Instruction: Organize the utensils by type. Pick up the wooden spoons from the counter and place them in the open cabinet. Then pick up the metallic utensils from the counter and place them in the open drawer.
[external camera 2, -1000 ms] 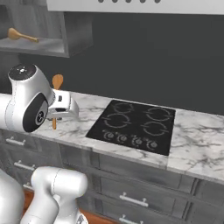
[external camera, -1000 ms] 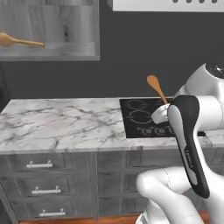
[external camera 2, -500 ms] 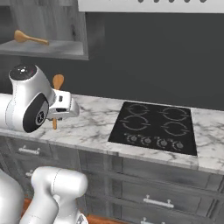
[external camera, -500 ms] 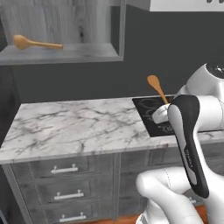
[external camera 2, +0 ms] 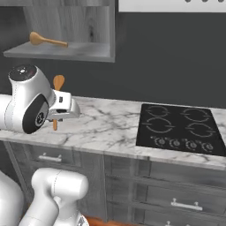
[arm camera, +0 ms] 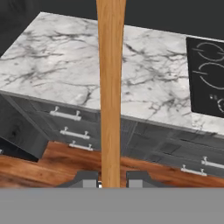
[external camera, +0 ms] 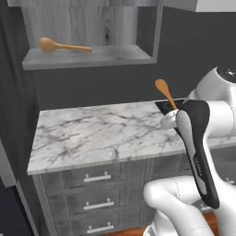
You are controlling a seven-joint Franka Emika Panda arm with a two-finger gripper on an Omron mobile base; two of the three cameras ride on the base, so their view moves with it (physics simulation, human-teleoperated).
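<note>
Cabinet (external camera: 92, 32) and stored spoon (external camera: 62, 46) now sit much nearer the middle of the left base view than a second ago, and the cooktop (external camera 2: 181, 130) has slid toward three o'clock in the right base view: the base has rolled sideways and the whole scene shifted with it, while the arm keeps the same pose. The pincer (arm camera: 110, 180) is pressed onto the handle of the second wooden spoon (arm camera: 110, 87), its two dark tips close together on either side of the shaft at six o'clock in the hand view. That spoon stands nearly upright, bowl uppermost, above the marble table (external camera: 101, 133); in the left base view its bowl pokes out toward eleven o'clock from the white wrist. The other spoon lies flat on the cabinet shelf, bowl toward nine o'clock. Grey drawers (external camera: 97, 177) run under the table.
</note>
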